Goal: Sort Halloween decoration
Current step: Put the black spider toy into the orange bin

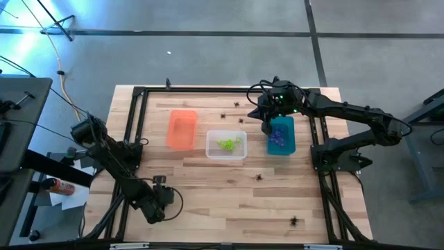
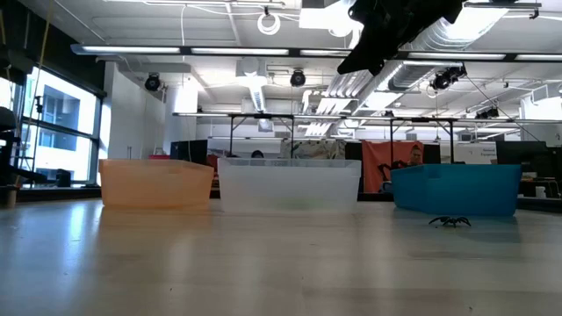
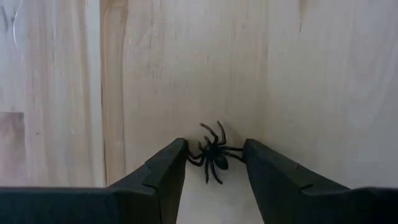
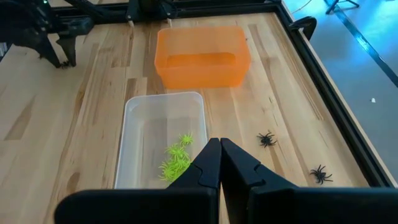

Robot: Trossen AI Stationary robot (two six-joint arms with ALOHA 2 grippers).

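Green spidery plastic trinkets (image 1: 228, 144) and purple ones (image 1: 279, 141) look binned; black plastic spiders (image 1: 295, 221) remain scattered. Left end effector (image 3: 214, 163) straddles one (image 3: 213, 154), open; right end effector (image 4: 220, 163) is closed, empty.

Four cameras: one overhead, one at table level, one on each wrist.

The high view looks straight down on the pale wooden plank table (image 1: 229, 198); the low view faces level across it at the translucent orange rectangular plastic bin (image 2: 156, 183), also seen overhead (image 1: 182, 128) and from the right wrist (image 4: 202, 56). The left wrist view sits close above the boards.
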